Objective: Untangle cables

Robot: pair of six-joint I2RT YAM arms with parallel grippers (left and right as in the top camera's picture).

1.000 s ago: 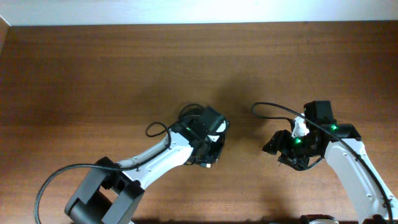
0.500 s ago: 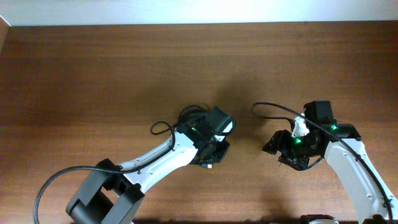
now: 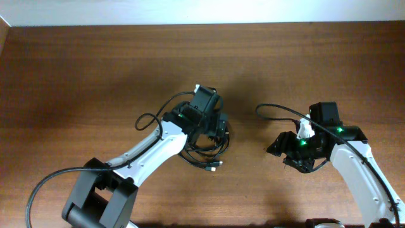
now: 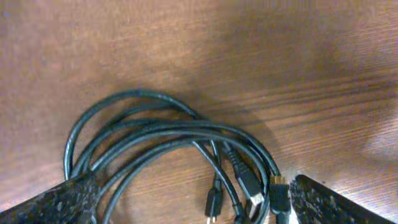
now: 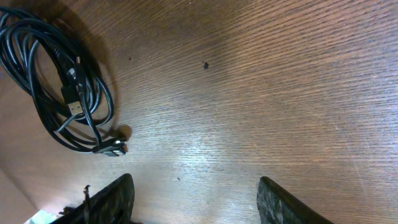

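cables (image 4: 186, 124): coil lying sideways in left wrist view — plugs at right end
left gripper (image 4: 186, 205): wide open, above it
right gripper (image 5: 196, 202): open too

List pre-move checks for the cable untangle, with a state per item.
1. Left gripper open: ok. Its jaws stand wide, above the cables without clamping them.
2. Cables resting on the table: ok. They lie as one loose coil, flat.
3. Cables separated: not ok. The loops overlap and the plugs are bunched at one side.
4. Right gripper free: ok. It is open, nothing between its jaws, over bare wood apart from the coil.
5. One strand traceable to its plug: cannot tell.
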